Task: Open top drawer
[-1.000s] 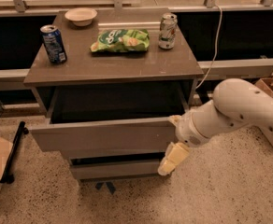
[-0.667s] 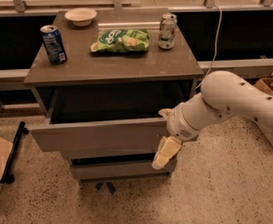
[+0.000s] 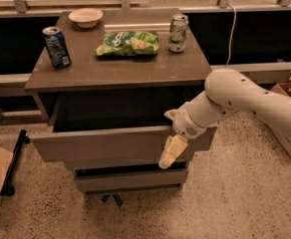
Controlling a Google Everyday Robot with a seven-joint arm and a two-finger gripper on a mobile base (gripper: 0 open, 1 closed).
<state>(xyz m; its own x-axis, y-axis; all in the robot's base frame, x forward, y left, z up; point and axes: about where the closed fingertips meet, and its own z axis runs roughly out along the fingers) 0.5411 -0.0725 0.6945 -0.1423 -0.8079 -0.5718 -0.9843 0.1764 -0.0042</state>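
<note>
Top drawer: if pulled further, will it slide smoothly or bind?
Probably slides freely: top drawer already stands well out. The hand sits near one end of its front, so an off-centre pull might skew it. Panel looks rigid.

My arm (image 3: pixel 245 96) is white all over, a smooth glossy shell built of thick rounded tubes that swell at the joint like a bulb. Small dark dots, perhaps screw holes, are scattered over the shell. The wrist (image 3: pixel 188 123) narrows to a short round collar with a few more dark dots around it. My tool (image 3: pixel 168 151) is a paler cream-yellow, blocky and matte; it hangs in front of the top drawer (image 3: pixel 100 146), toward its right end.
</note>
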